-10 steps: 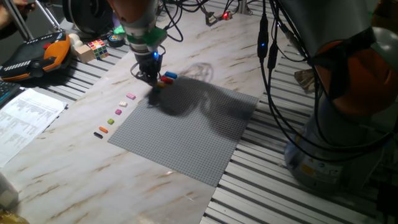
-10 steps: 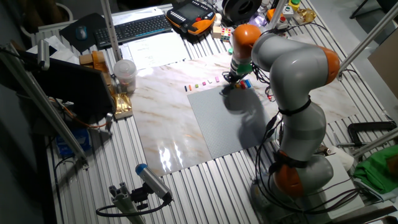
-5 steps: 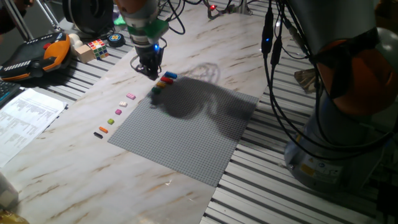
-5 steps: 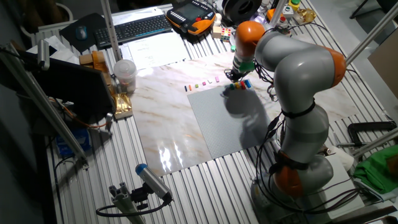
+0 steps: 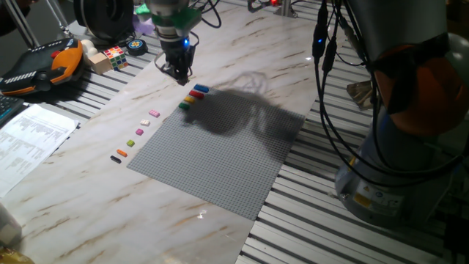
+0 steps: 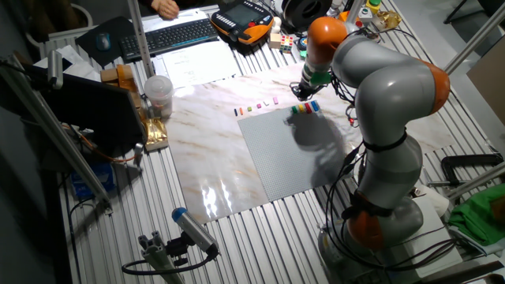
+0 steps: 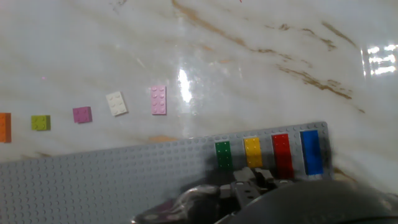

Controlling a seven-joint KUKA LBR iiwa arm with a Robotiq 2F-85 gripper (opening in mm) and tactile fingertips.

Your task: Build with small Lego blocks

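Note:
Four small Lego blocks stand in a row on the corner of the grey baseplate (image 7: 112, 174): green (image 7: 222, 155), yellow (image 7: 252, 151), red (image 7: 281, 152) and blue (image 7: 310, 151). More blocks lie in a line on the marble: pink (image 7: 158, 99), white (image 7: 116, 102), purple (image 7: 82, 114), lime (image 7: 41, 122) and orange (image 7: 3, 127), plus a black one (image 5: 115, 158). My gripper (image 5: 179, 73) hangs above the table just beyond the row of four (image 5: 193, 96), slightly open and holding nothing. In the other fixed view the gripper (image 6: 303, 92) is above that row (image 6: 306, 106).
A Rubik's cube (image 5: 113, 54) and an orange-black teach pendant (image 5: 44, 67) lie at the back left. Printed paper (image 5: 29, 139) sits at the left edge. Cables (image 5: 322, 88) hang on the right by the robot base (image 5: 388, 183). A keyboard (image 6: 177, 33) and a cup (image 6: 158, 93) stand beyond the marble.
The gripper has lifted off the block row and drawn back from the baseplate corner. The green block it was covering now stands free next to the yellow one.

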